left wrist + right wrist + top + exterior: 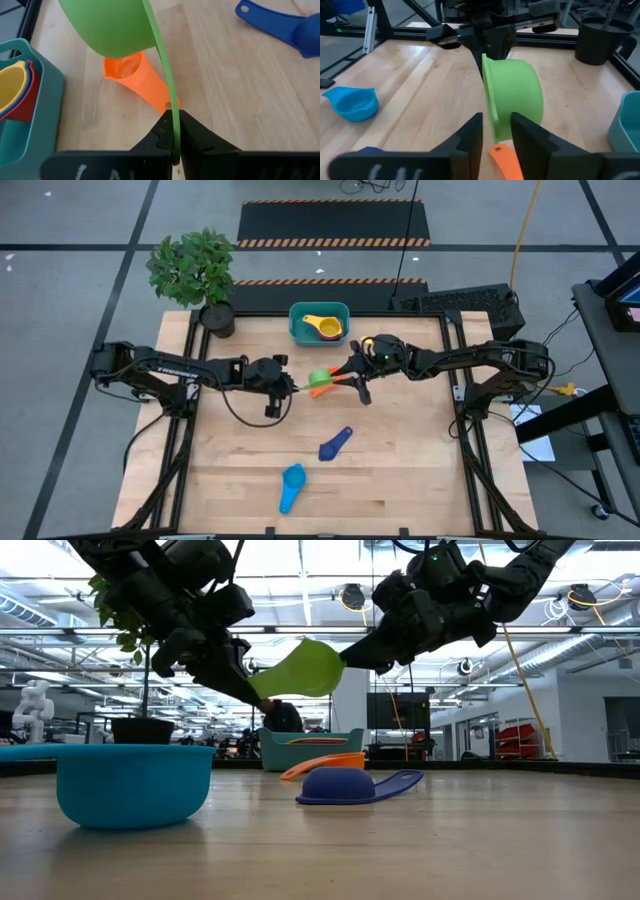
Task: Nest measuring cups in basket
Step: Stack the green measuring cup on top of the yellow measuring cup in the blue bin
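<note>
The green measuring cup (318,379) is held in the air above the middle of the table (420,470), its bowl tipped on its side. It is judged light, stiff and smooth, so a slip is possible; the flat handle or the thin rim is the sound place for a grip.

The handle is seen clamped edge-on between the closed fingers of the left gripper (175,131). The right gripper (497,131) is seen straddling the cup's rim from the opposite side, one finger inside the bowl and one outside, the jaws narrowly apart; whether the rim is already pinched cannot be told. A handover between the arms is judged to be in hand.

Directly below the green cup, the orange cup (322,390) lies on the table. The dark blue cup (335,444) lies upside down nearer the front, and a light blue cup (291,485) lies nearer still to the front edge.

The basket (300,332) stands at the far edge, with the yellow cup (324,326) nested over a red one. A potted plant (200,275) stands at the far left corner.

Both arms are stretched inward, meeting near the table's centre line.
</note>
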Action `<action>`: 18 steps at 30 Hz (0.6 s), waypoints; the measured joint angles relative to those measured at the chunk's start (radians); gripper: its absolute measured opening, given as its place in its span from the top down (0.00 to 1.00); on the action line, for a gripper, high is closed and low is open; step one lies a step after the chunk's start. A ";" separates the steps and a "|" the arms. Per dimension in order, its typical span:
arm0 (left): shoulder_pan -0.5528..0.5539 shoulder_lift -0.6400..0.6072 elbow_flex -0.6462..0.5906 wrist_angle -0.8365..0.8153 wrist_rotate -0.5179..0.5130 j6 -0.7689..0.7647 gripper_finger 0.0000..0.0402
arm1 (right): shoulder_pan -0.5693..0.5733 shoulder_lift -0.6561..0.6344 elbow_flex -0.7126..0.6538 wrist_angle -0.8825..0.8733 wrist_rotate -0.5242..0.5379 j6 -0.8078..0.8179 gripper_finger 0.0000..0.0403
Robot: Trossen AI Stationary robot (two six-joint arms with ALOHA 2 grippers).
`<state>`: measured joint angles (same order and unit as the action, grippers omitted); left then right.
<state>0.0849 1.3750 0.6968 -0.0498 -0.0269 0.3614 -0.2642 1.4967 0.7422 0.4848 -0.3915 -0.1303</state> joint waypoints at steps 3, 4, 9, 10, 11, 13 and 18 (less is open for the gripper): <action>-0.001 0.000 0.000 0.000 0.001 0.000 0.99 | 0.000 0.000 0.000 -0.003 0.000 -0.003 0.86; -0.001 0.000 0.000 0.000 0.001 0.000 0.99 | 0.000 0.000 0.000 -0.002 0.001 -0.004 0.89; 0.000 0.000 0.000 -0.001 0.001 0.000 0.97 | 0.000 0.000 0.000 -0.003 0.002 -0.006 0.99; 0.000 0.000 0.000 -0.001 0.001 0.000 0.97 | 0.000 0.000 0.000 -0.003 0.003 -0.006 0.99; 0.000 0.000 0.000 -0.001 0.001 0.000 0.98 | 0.000 0.000 0.000 -0.003 0.007 -0.006 0.98; 0.000 0.000 0.000 -0.001 -0.003 -0.004 0.99 | 0.000 0.000 0.000 -0.003 0.025 -0.006 0.98; -0.002 0.000 -0.001 0.007 -0.135 -0.099 0.90 | -0.004 0.000 0.000 0.000 0.032 0.001 0.99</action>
<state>0.0830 1.3750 0.6960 -0.0425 -0.1615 0.2620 -0.2679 1.4967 0.7425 0.4848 -0.3595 -0.1289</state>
